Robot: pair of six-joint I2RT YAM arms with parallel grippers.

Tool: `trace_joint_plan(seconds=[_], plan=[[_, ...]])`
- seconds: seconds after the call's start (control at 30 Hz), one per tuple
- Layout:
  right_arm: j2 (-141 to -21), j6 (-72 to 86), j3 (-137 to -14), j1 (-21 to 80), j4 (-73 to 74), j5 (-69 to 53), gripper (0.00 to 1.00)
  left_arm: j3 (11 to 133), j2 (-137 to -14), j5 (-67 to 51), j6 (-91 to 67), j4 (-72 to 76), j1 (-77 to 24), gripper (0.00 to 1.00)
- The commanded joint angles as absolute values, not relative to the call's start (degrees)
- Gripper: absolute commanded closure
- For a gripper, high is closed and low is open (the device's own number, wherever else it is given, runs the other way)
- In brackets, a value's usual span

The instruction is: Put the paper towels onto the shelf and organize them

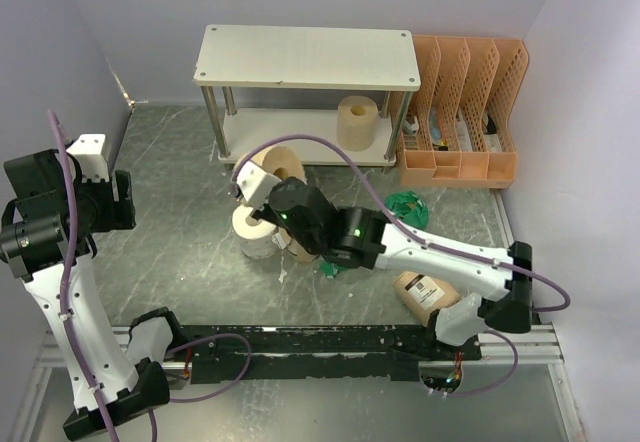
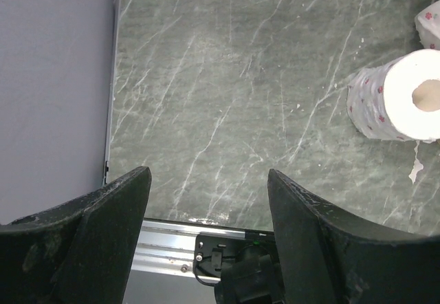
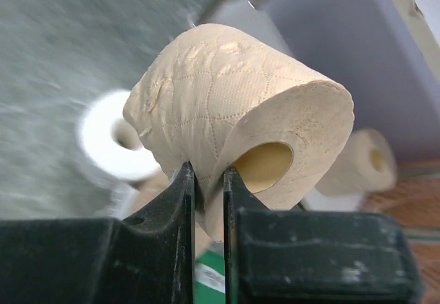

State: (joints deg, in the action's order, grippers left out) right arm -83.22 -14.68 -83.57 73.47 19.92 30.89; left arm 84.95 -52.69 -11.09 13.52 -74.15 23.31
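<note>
The main risk is the grip. The right tool [image 3: 208, 180] pinches only the soft wall of a tan roll [image 3: 234, 118], one finger at the core and one outside. The paper could crush or slide out, and the roll would then drop or swing. The roll sits at centre frame in the top view, lifted off the tabletop [image 1: 170, 222] just in front of the shelf [image 1: 308, 55]. Going in too high or off line, it could strike the top board or a leg. It could also knock the second tan roll [image 1: 357, 120] on the lower board. The right tool's fingers are almost together, clamped on that wall. The left tool [image 2: 206, 214], at far left, is wide apart and holds nothing. A white roll [image 1: 252, 230] stands below the held one.
</note>
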Motion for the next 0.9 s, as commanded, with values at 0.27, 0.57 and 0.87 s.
trace_joint_plan(seconds=[0.27, 0.57, 0.87], plan=[[-91.86, -36.63, -86.75, 51.63, 16.28, 30.75, 1.00, 83.29, -52.09, -11.38, 14.00, -70.62, 23.31, 0.20], [-105.09, -38.60, -97.11, 44.77, 12.98, 24.84, 1.00, 80.45, -51.14, -10.91, 13.63, -68.43, 23.31, 0.20], [-115.29, -40.69, -101.17, 44.11, 9.28, 26.63, 1.00, 79.80, -51.05, -10.37, 12.92, -67.50, 23.31, 0.20]])
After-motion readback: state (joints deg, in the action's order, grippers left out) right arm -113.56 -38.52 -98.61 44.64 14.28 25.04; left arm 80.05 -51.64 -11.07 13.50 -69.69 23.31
